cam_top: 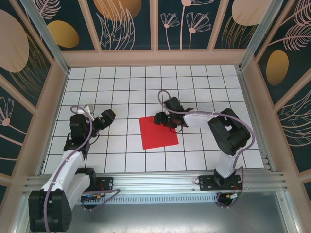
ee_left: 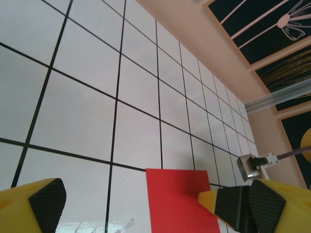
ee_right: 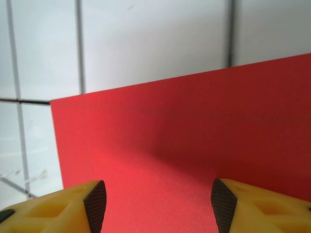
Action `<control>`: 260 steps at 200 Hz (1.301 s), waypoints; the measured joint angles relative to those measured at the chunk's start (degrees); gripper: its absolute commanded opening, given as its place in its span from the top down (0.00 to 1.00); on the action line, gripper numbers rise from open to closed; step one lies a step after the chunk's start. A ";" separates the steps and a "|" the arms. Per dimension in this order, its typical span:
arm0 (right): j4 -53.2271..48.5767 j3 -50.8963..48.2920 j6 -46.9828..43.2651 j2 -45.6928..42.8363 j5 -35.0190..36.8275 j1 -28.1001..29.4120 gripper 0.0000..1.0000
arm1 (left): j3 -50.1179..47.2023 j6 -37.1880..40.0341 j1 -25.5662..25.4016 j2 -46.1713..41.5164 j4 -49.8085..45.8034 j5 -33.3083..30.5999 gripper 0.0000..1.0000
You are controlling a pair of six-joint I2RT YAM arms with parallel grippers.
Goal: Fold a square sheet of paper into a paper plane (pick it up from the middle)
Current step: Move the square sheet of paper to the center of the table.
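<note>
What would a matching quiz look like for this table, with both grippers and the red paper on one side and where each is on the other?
1. left gripper
2. right gripper
3. square sheet of paper

A. lying flat on the table
B. open, over the sheet's edge
C. open, over white tiles beside the sheet

Pairs: 1-C, 2-B, 3-A.

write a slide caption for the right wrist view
Right gripper, jaws open, poised over the flat red square sheet of paper on the white gridded table
</note>
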 measured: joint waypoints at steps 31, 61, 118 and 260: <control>-6.67 0.00 -1.11 -4.22 2.69 1.22 0.35 | 0.00 0.04 -3.41 2.10 0.24 0.59 0.02; -7.65 0.00 -0.59 -6.99 2.91 7.41 0.36 | 0.00 0.31 -5.18 3.39 0.24 0.57 0.02; -9.07 -4.70 2.19 -6.56 3.98 10.93 0.35 | -0.02 0.70 -6.73 5.33 1.01 0.85 0.02; -21.33 3.54 -2.60 -13.29 13.73 0.48 0.19 | 0.09 1.07 -20.65 13.64 6.14 -7.19 0.01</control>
